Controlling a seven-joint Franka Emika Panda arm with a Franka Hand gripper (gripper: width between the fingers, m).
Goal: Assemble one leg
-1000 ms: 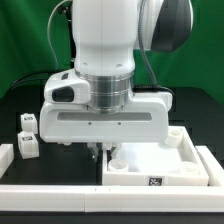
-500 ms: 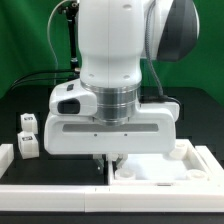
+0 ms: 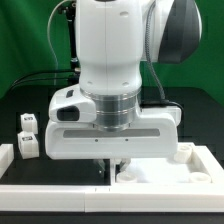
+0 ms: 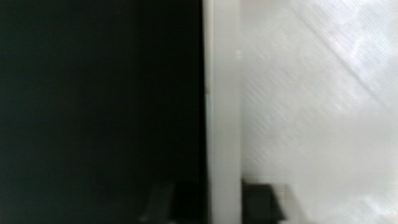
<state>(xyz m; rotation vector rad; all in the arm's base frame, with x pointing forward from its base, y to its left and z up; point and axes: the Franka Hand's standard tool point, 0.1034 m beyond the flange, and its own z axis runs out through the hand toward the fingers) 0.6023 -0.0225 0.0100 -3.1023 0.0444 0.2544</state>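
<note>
My gripper (image 3: 113,166) is down low at the left rim of the large white tabletop (image 3: 188,160), mostly hidden under the arm's wide hand. In the wrist view the tabletop's rim (image 4: 221,100) runs between the two dark fingertips (image 4: 263,196), which sit tight against it on both sides, so the gripper (image 4: 221,198) looks shut on the rim. Two small white legs with black-and-white tags stand at the exterior view's left, one (image 3: 29,122) behind the other (image 3: 28,144), well apart from the gripper.
A long white bar (image 3: 50,190) runs along the front of the black table. A white block (image 3: 5,156) sits at the exterior view's left edge. A green backdrop and cables are behind the arm.
The arm has come down and shifted a little to the exterior view's right. The fingers have lowered the tabletop's left rim, which they already held. The legs have not moved.
</note>
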